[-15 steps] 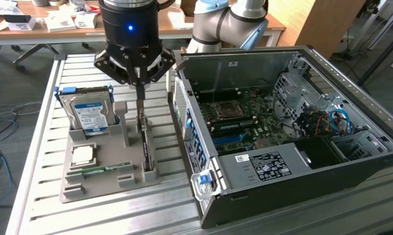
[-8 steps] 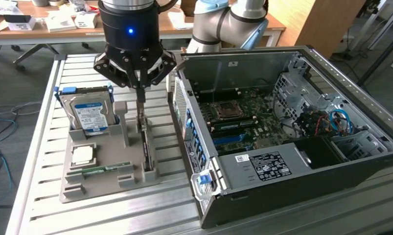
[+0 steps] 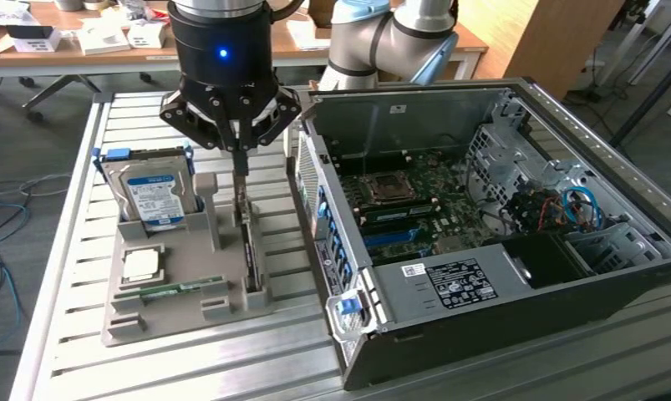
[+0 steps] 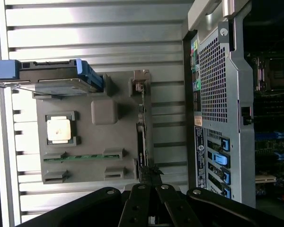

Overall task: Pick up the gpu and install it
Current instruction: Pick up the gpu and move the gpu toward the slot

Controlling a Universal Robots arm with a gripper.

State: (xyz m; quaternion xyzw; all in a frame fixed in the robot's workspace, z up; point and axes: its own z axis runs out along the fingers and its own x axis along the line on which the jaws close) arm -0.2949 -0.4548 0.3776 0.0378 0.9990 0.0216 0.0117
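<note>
GPU (image 3: 247, 242) stands on edge in a slot of the grey tray (image 3: 179, 322), just beside the open case (image 3: 447, 284). My gripper (image 3: 238, 163) is shut on nothing above its top edge. The exterior view gives me the motherboard (image 3: 424, 196) and the drive (image 3: 151, 196) with its blue label. The wrist view shows the card edge-on and the case's perforated rear. I can't read either label.

On a slatted aluminium table (image 3: 112, 368): grey plastic tray (image 3: 218, 305) at the exterior view's left, open black metal computer case (image 3: 514, 334) at its right.
In the tray: silver hard drive (image 3: 151, 196) upper left, square metal processor (image 3: 142, 265) below it, narrow green RAM stick (image 3: 179, 289) lowest, black and metallic gpu (image 3: 249, 251) edge-on along the right side.
</note>
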